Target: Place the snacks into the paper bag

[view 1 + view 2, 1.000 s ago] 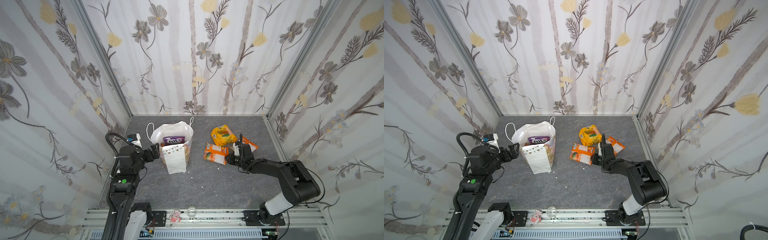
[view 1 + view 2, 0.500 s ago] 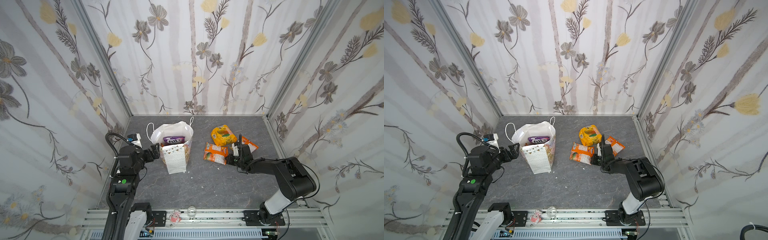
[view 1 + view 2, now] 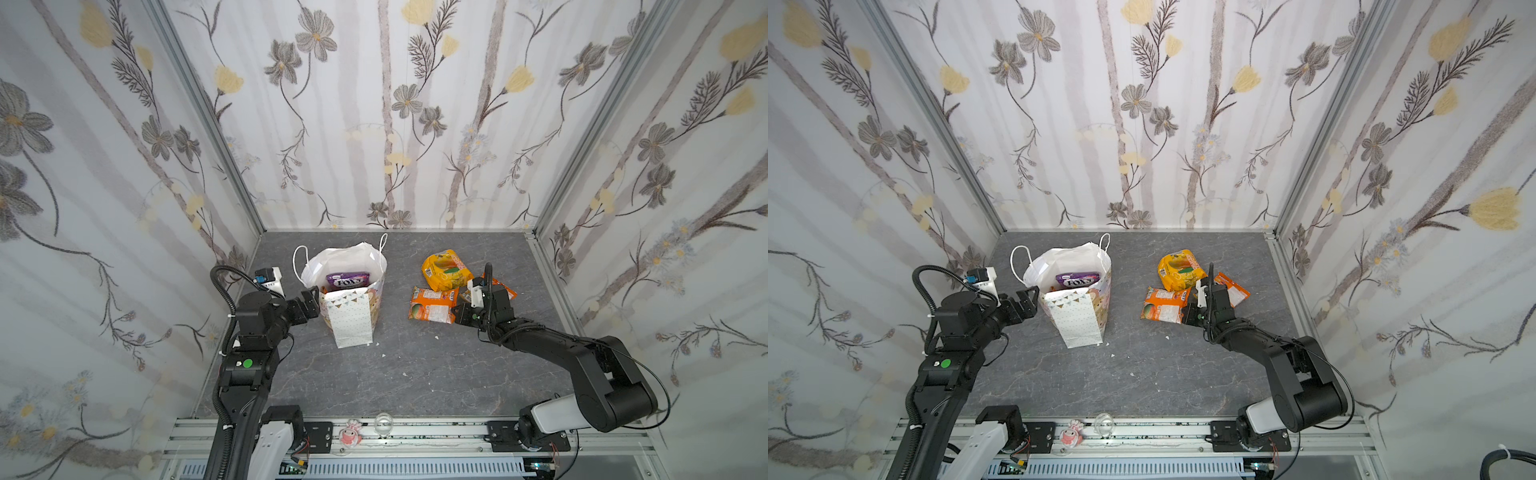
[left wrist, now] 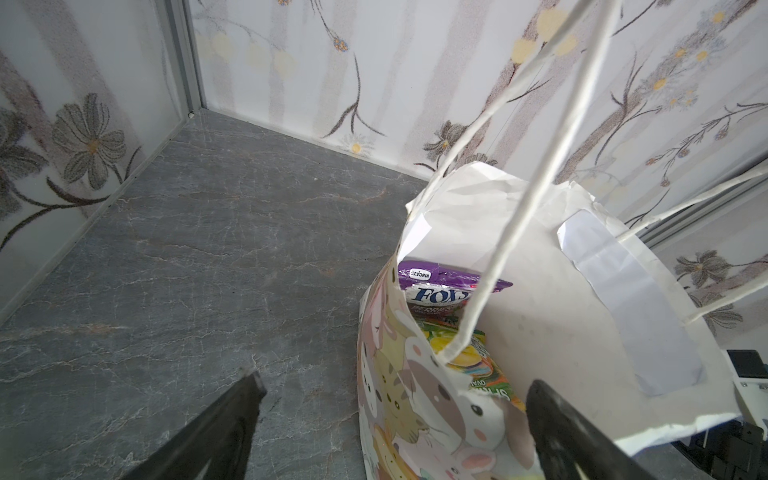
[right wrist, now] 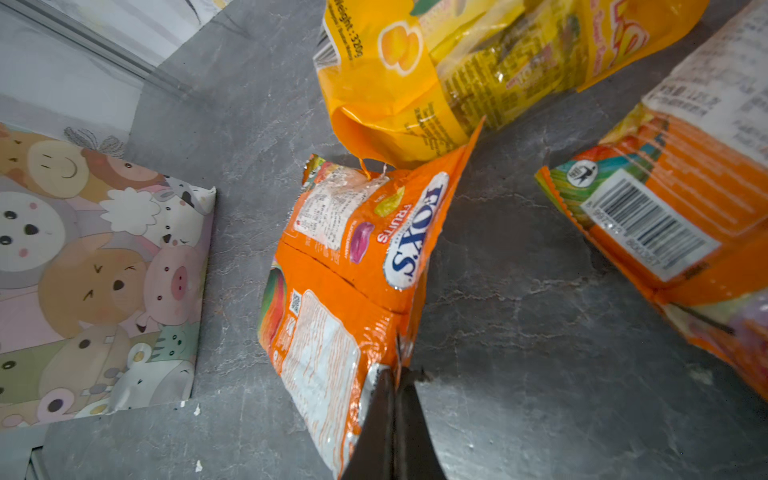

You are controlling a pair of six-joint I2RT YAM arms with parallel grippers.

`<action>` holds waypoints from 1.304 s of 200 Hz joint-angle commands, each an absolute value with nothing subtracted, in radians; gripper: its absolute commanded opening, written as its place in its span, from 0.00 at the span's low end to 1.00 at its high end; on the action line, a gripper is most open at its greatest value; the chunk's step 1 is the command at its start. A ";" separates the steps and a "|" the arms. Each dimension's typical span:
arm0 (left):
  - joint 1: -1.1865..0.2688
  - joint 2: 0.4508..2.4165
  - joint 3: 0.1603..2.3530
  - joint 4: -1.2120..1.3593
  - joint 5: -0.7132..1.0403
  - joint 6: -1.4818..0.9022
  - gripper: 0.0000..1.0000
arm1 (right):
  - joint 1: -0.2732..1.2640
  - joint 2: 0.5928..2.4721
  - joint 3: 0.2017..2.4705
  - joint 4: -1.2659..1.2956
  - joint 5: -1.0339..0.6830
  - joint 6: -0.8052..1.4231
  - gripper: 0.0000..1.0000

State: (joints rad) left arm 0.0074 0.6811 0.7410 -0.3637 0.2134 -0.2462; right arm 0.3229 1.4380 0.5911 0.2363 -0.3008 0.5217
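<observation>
At the tips of the right gripper (image 5: 395, 382) we find the orange FOX'S packet (image 5: 353, 257). The jaws are pressed together on its thin sealed edge, with no gap between them. The packet is crinkly and glossy, orange with a white label panel, the word "FRUITS" and pictured sweets. It stretches away from the fingertips across the grey stone-look tabletop (image 5: 519, 332).

Beyond its far end sits the puffy yellow-orange packet (image 5: 436, 70), its lower corner meeting the orange one's end. Off to one side of the gripper, apart from both, lies a second orange packet (image 5: 673, 224) showing a barcode and white print. In both top views these three lie close around the gripper.

The left gripper (image 4: 395, 380) is spread wide, and between its two fingers stands a wall of the paper bag (image 4: 540, 311) — we cannot tell whether either finger touches it. The bag stands upright with its mouth open. It is white inside, with white cord handles, cartoon animal faces on the broad side, and dots and bunting on the narrow side in a top view (image 3: 351, 320).

Just past the fingers, inside the bag, a purple FOX'S packet (image 4: 440, 286) stands above a green-and-yellow packet (image 4: 469, 357). The bag is well apart from the right gripper.
</observation>
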 commanded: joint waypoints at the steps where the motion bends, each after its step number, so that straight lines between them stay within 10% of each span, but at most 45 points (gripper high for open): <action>1: 0.008 0.678 0.744 -0.344 0.214 -0.246 1.00 | 0.328 1.384 0.609 0.227 -0.323 0.507 0.00; 261: 0.009 0.676 0.744 -0.341 0.214 -0.252 1.00 | 0.680 1.078 1.063 -0.044 -0.178 0.391 0.00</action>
